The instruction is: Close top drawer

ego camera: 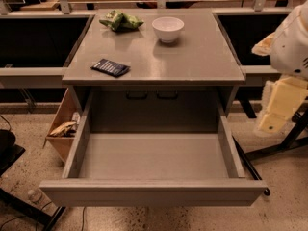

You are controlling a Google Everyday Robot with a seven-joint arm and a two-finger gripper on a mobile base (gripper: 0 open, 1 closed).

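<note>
The top drawer [154, 192] is a large, deep grey drawer pulled far out of the cabinet toward me, and its inside is bare. Its plain flat front panel runs across the bottom of the camera view. My arm's white and cream parts are at the right edge, beside the drawer's right wall and apart from it. The gripper [275, 117] is at the lower end of the cream part, above the floor to the right of the drawer.
On the grey cabinet top [202, 66] lie a dark blue packet [110, 67], a green chip bag [120, 20] and a white bowl [168, 29]. A tan wooden bin [62, 129] stands at the left. Dark stand legs [24, 208] and cables cross the speckled floor.
</note>
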